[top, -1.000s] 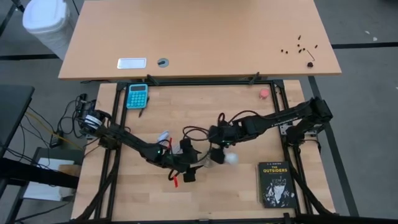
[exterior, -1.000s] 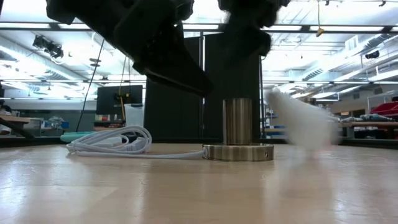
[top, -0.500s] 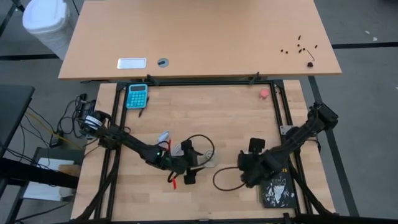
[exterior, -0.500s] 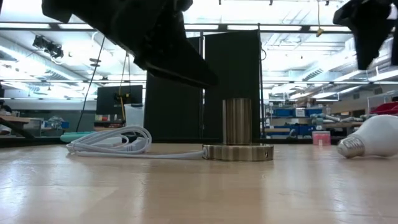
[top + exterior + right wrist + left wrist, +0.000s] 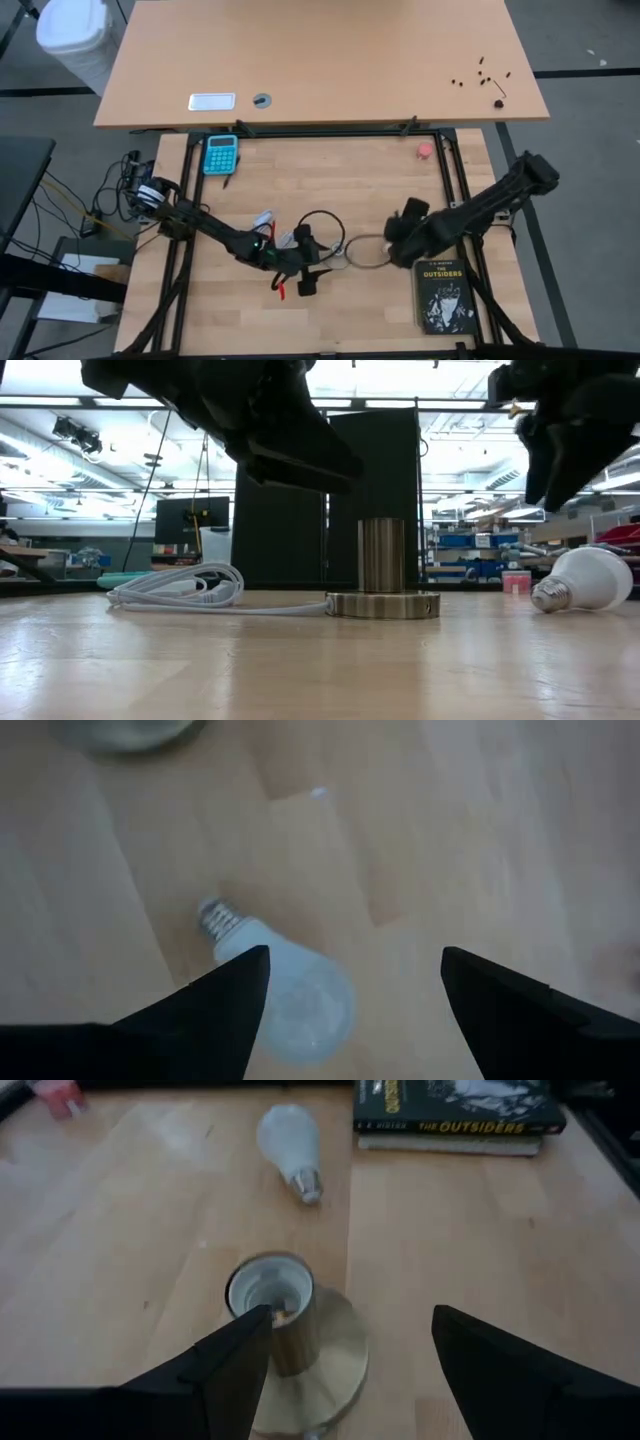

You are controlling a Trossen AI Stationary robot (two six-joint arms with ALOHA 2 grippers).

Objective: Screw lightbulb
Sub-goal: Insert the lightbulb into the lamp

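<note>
- The left tool (image 5: 350, 1370) hangs just above the socket (image 5: 270, 1305) with its fingers apart and nothing between them. The socket's cup sits under the left finger, not centred in the gap; it should straddle the base to steady it.
- The cord (image 5: 175, 588) lies coiled behind the left tool on the surface (image 5: 300, 670), clear of the work.
- The socket stands upright on its round base (image 5: 383, 604), mouth open and free; the bulb must come down over it straight, thread first.
- The bulb (image 5: 585, 580) lies on its side on the surface, apart from the socket, its screw base pointing toward the socket.
- The right tool (image 5: 350, 990) hovers over the bulb, fingers apart and empty. The glass lies just inside one finger, so the tool wants shifting to centre the bulb before closing on the wide part; a smooth round bulb probably rolls if nudged.
- The book (image 5: 442, 295) lies just beyond the right tool, limiting room there; between bulb and socket the surface is open.
</note>
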